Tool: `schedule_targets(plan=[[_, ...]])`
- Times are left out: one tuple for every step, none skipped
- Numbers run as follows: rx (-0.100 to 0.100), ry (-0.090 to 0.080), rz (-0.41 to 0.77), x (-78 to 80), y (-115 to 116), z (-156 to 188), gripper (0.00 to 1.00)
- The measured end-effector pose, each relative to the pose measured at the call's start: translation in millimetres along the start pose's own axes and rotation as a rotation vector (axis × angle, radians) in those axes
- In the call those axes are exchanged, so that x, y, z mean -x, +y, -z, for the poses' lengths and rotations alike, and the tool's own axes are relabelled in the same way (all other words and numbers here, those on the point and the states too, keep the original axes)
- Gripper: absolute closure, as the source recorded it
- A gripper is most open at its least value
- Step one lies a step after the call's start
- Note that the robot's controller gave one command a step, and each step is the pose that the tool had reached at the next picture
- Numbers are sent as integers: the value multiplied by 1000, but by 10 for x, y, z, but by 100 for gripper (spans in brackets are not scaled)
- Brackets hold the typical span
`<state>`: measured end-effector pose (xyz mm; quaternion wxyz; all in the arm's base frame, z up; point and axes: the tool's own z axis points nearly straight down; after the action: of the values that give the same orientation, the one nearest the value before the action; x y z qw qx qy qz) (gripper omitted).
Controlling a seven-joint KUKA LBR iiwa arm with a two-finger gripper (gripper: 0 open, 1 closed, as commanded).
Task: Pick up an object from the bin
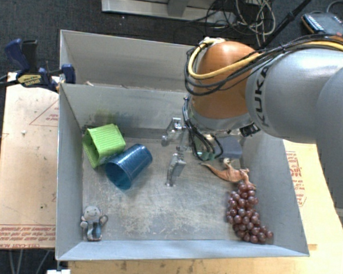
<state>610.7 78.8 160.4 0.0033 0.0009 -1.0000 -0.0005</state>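
Near the middle of the bin (68, 172), a little toward 12 o'clock from its centre, you have the fingers (175, 168) spread apart, one above the other in the camera view, with bare grey floor between them and nothing gripped. The arm (308, 85) comes in from 2 o'clock, its orange cover (220, 78) sitting right over the wrist. Closest on the 9 o'clock side of the fingers lies a blue cup (128, 165), tipped on its side with its mouth facing 7 o'clock, apart from the fingers. Touching the cup at its 10 o'clock is a ribbed green block (104, 141). At 3 o'clock from the fingers, near them, lies a small orange-brown toy creature (225, 172); you cannot tell its kind. Its far end meets a bunch of dark purple grapes (247, 213) that runs toward 5 o'clock beside the right wall. At 7 o'clock, in the corner, a small grey figurine (92, 222) sits well apart from everything else.
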Motion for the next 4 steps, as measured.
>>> schedule_targets(plan=[[0,-8,-2,18,-3,49,0],[-2,-17,98,33,301,-263,0],[0,-5,125,90,752,-457,0],[-4,-7,254,-104,1044,-335,0]])
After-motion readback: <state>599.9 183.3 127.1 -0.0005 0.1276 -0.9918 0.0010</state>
